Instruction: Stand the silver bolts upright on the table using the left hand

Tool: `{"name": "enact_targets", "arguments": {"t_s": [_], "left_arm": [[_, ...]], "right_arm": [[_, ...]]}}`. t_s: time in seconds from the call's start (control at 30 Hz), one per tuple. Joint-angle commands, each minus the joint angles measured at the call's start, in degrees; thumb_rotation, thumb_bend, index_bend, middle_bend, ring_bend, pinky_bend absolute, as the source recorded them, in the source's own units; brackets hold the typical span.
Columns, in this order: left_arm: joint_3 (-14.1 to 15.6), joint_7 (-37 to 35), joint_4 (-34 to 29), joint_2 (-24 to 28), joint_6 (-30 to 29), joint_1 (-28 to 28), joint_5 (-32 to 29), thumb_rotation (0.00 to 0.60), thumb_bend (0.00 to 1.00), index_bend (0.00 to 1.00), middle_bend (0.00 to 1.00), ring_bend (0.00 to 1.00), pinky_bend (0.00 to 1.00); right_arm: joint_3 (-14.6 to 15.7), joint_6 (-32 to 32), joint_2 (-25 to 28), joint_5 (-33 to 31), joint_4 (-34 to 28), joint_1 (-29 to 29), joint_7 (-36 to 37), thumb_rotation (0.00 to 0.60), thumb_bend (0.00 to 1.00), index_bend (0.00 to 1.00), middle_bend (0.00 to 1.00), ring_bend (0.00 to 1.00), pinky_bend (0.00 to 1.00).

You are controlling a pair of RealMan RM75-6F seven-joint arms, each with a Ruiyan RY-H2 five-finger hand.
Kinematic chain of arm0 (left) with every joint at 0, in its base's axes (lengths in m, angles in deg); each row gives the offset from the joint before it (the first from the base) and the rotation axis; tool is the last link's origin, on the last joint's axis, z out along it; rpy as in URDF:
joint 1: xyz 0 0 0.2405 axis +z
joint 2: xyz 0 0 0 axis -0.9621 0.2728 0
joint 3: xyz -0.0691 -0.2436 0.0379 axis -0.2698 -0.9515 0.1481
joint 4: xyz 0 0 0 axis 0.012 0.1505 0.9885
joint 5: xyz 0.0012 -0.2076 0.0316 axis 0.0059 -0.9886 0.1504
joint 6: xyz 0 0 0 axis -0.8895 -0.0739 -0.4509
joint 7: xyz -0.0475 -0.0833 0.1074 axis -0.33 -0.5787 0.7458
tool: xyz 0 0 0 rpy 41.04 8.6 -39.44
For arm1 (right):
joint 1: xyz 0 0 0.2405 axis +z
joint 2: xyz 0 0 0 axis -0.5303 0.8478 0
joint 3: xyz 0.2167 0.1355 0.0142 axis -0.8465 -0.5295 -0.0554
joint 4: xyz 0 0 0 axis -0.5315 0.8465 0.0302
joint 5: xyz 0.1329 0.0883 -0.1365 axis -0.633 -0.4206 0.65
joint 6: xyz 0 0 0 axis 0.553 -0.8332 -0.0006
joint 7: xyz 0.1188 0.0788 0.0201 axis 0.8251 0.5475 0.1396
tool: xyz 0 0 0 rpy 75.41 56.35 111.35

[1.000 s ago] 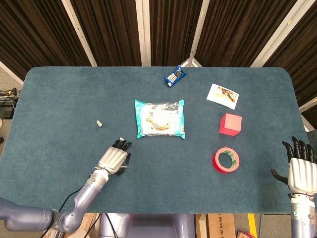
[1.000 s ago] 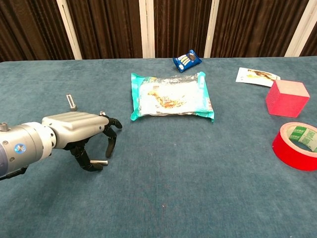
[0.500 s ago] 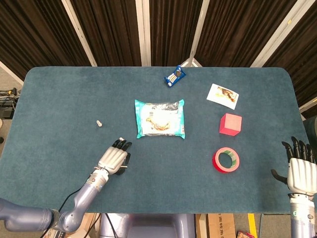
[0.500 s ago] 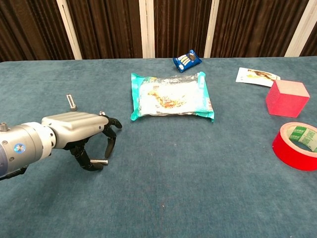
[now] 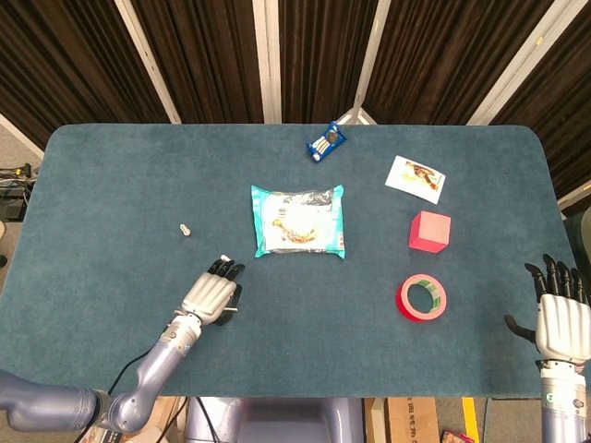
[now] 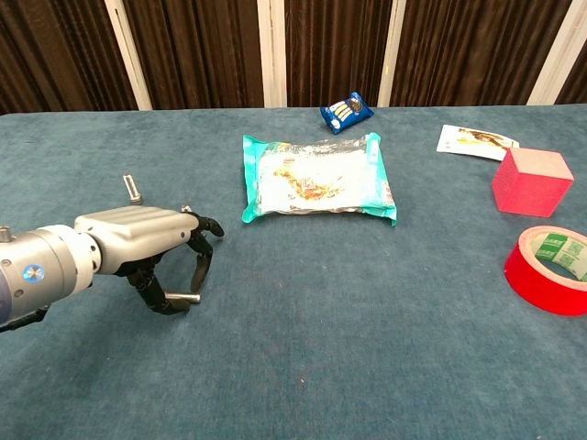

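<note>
Teal tabletop (image 6: 303, 367): one bolt (image 6: 134, 190) is seemingly standing already at left; your left robot hand (image 6: 147, 240) is pinching the second bolt (image 6: 184, 297), lying flat.

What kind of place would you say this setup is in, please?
Probably a robot test station: a teal cloth-covered table backed by dark curtains, with unrelated props like a red tape roll, red cube and snack pack.
</note>
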Motion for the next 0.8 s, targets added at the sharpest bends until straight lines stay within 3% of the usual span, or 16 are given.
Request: {"name": "enact_targets", "arguments": {"t_s": [0.03,0.8], "left_arm": [[0.0,0.1,0.1,0.0,0.0,0.0,0.0,0.600,0.45,0.56,0.06,0.00,0.00],[-0.1,1.0,1.0,-1.1,0.2,-0.2,-0.5,0.600,0.49,0.58,0.07,0.00,0.00]], "right_arm": [[-0.1,0.0,0.0,-0.1,0.2,0.0,0.1,0.600,0.15,0.21,0.06,0.02,0.00],[-0.3,-0.2,0.0,-0.3,-0.1,-0.1,0.4,0.600,0.15,0.22,0.06,0.02,0.00]]}}
